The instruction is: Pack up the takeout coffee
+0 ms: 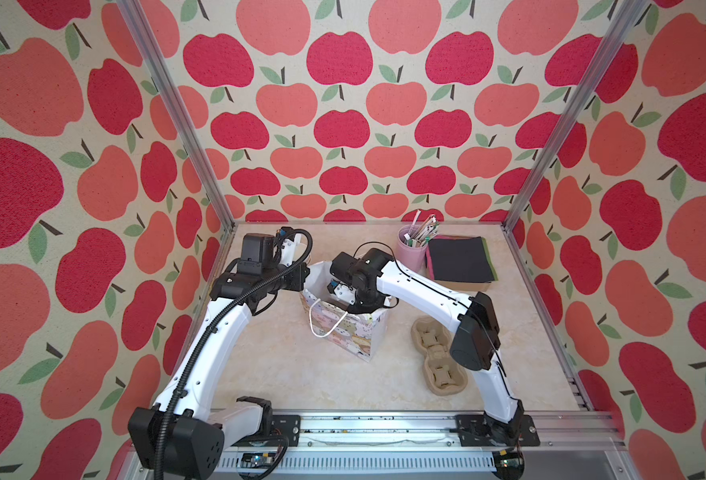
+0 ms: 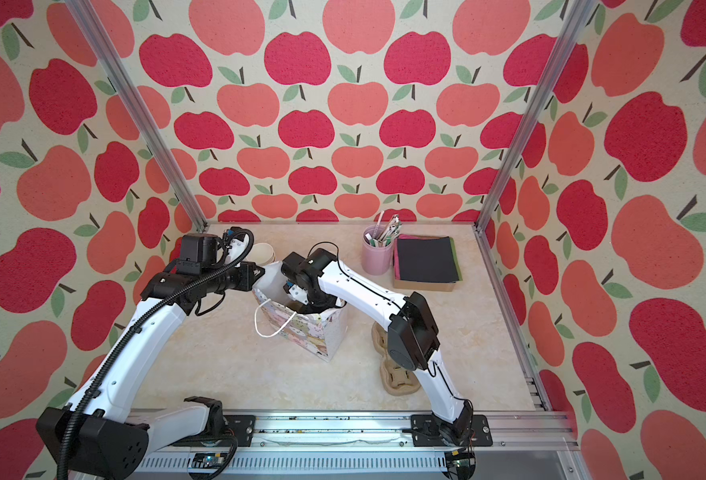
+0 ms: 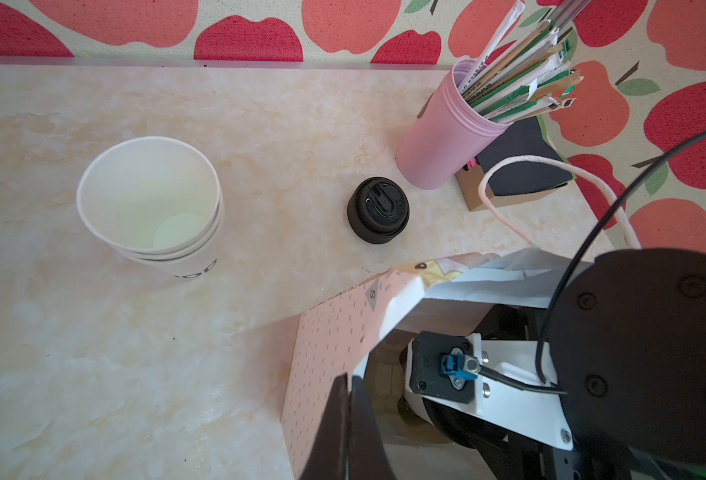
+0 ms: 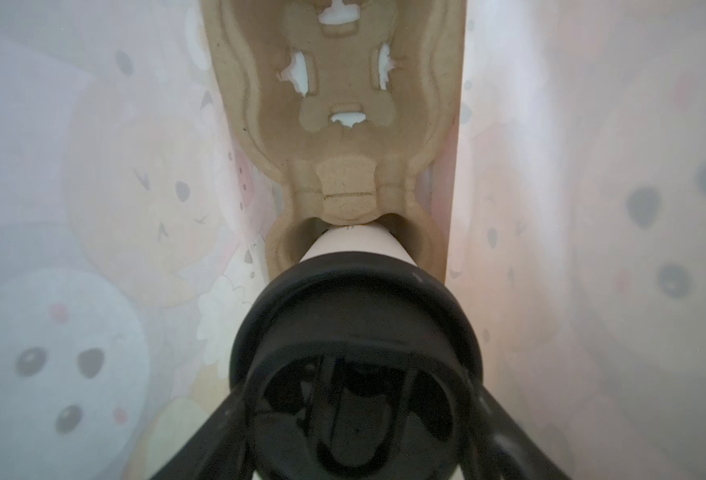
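Closest to the right wrist camera is the black lid of the takeout coffee, down inside the gift bag. The right pincer is clamped on the coffee, with one finger on either side of the lid's rim. Below the lid, the pale cup body stands in a well of a pulp carrier that also lies inside the bag. At the bag's rim, on its left side in both top views, the left pincer is pressed together on the paper edge. Outside the bag, the tabletop carries a second pulp carrier just to the bag's right. A stack of white cups and a spare lid sit behind the bag, while a pink cup of sticks and dark napkins are behind it to the right
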You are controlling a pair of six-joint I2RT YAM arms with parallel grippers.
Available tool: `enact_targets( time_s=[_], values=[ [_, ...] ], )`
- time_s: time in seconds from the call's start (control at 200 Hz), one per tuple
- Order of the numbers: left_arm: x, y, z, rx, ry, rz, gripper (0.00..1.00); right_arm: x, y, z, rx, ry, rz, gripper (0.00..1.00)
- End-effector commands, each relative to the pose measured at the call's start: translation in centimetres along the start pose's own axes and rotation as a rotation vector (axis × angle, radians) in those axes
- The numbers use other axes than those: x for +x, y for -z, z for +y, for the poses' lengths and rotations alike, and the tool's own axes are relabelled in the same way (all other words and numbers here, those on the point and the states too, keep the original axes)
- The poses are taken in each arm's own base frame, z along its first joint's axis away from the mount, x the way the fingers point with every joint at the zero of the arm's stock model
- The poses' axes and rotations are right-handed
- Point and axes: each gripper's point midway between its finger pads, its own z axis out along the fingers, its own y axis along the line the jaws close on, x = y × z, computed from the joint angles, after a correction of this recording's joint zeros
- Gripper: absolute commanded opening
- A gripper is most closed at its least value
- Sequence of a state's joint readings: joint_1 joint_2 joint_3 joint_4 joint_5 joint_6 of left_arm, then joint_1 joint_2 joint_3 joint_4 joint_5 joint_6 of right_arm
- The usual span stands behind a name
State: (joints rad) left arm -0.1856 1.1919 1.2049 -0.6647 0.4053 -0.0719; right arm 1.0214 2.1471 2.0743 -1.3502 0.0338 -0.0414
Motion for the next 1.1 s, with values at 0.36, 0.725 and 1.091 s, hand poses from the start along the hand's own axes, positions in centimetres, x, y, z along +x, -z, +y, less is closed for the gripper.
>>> enact_targets(
  time_s=[0.36, 0.725, 1.091],
  values=[
    [1.2, -0.1, 0.5, -0.050, -0.030, 0.072, 0.00, 0.7, 0.8, 0.2, 0.039, 0.049, 0.055, 0.76],
    [1.1, 0.1, -0.4, -0.086, -0.111, 0.093, 0.00, -0.9, 3.9, 0.7, 0.053, 0.063, -0.038, 0.94],
    [1.1, 0.1, -0.5, -0.118, -0.137, 0.110, 0.00, -1.8, 6.1, 1.2, 0.046, 0.070, -0.118, 0.99]
  ],
)
